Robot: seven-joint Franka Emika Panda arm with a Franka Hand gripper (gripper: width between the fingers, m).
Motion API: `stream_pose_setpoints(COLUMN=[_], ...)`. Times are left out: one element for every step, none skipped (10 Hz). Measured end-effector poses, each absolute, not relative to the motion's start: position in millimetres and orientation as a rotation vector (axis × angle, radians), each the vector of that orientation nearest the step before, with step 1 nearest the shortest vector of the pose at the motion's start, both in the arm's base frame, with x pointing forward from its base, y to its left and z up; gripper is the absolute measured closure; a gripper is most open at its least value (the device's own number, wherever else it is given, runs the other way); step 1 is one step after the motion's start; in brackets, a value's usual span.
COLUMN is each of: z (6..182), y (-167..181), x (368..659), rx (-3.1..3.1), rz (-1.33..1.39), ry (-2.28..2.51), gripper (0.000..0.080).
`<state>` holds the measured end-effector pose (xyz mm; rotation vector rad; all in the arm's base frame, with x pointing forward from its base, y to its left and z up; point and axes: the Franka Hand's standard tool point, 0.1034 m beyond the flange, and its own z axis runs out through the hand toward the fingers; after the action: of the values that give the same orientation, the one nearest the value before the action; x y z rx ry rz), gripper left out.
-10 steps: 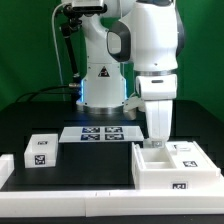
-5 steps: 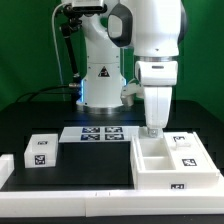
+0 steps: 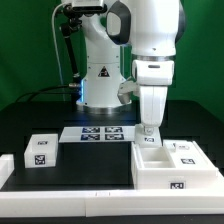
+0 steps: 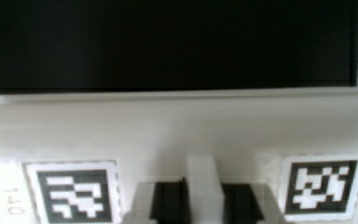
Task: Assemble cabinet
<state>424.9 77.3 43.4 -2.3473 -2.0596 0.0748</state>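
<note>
Cabinet box [image 3: 150, 172] lay open on table [image 3: 85, 162]; small block [image 3: 40, 150] loose, well apart. Tool [image 3: 149, 132] hung above box, grip: closed. Assy looked barely begun.

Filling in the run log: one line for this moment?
gripper: over cabinet body far wall | grasp: closed | small box: lying apart

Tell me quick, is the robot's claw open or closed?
Gripper: closed; its fingers sit either side of a wall of the white cabinet part.

A small printed number [image 4: 12, 192], seemingly 140, stood beside a marker tag [image 4: 73, 192] on the white cabinet part [image 4: 176, 125], and a triangular warning sign [image 3: 100, 72] marked the arm's base [image 3: 100, 92]
</note>
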Motion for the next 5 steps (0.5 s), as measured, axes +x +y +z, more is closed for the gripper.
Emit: stream_pose_setpoints(z=[43.5, 46.9, 54.0, 60.0, 63.2], y=[77, 75, 73, 70, 68], x=[420, 416, 415, 416, 419], rx=[-2.350, -2.352, -2.359, -2.359, -2.356], rz=[0.083, 0.090, 0.086, 0.085, 0.096], ry=[-2.055, -2.058, -2.067, -2.079, -2.086], gripper=[0.0731, 0.0731, 0.0731, 0.0731, 0.0731])
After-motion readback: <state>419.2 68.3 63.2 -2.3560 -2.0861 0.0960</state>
